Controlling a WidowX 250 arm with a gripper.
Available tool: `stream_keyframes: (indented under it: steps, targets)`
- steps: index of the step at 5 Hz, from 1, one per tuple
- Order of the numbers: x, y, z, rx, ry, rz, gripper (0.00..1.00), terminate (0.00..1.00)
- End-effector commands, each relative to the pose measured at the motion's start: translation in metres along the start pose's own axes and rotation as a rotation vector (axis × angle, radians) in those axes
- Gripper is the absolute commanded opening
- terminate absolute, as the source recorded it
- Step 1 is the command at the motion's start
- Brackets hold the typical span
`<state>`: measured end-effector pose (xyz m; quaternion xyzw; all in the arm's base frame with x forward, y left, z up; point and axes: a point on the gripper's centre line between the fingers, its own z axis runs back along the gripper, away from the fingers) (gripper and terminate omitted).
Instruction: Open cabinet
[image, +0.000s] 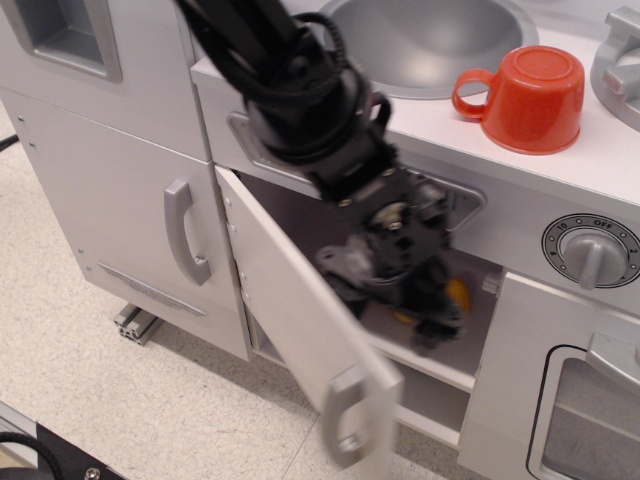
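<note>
End effector (432, 325): black, motion-blurred, positioned inside the opening behind the cabinet door, just above the shelf edge. How far its fingers are parted cannot be told, and nothing is seen held in it. The black arm (300, 95) runs from it up and to the left, crossing the front of the counter.

Cabinet door (300, 330): pale grey-white, hinged on its left edge, swung well out from the cabinet front. Its free edge, carrying the short silver handle (345, 415), is blurred and points toward the camera at lower centre. The end effector sits behind the door's inner face; contact with it cannot be confirmed.

Interior: a pale shelf (440, 365) is exposed, with a yellow-orange item (458, 293) partly hidden behind the end effector.

Surroundings: a taller door with a long curved handle (183, 232) stands closed to the left. On the tabletop (600, 165) above, an upside-down orange cup (530, 98) sits beside the silver sink bowl (430, 40). A round dial (592, 250) is on the front panel at right, above a windowed door (590, 420).
</note>
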<state>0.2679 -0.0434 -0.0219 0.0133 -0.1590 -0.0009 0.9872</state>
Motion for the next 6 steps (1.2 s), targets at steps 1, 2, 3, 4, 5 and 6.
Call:
stream_keyframes:
  steps: [1, 2, 3, 4, 5, 6]
  targets:
    - [-0.027, 0.064, -0.003, 0.116, 0.034, 0.019, 1.00, 0.00]
    - [-0.042, 0.093, -0.006, 0.136, 0.073, -0.013, 1.00, 0.00]
    - [-0.047, 0.109, -0.003, 0.150, 0.081, -0.027, 1.00, 0.00]
    - [-0.047, 0.109, -0.003, 0.150, 0.081, -0.027, 1.00, 0.00]
    - [-0.047, 0.109, -0.003, 0.150, 0.081, -0.027, 1.00, 0.00]
    - [-0.047, 0.109, -0.003, 0.150, 0.081, -0.027, 1.00, 1.00]
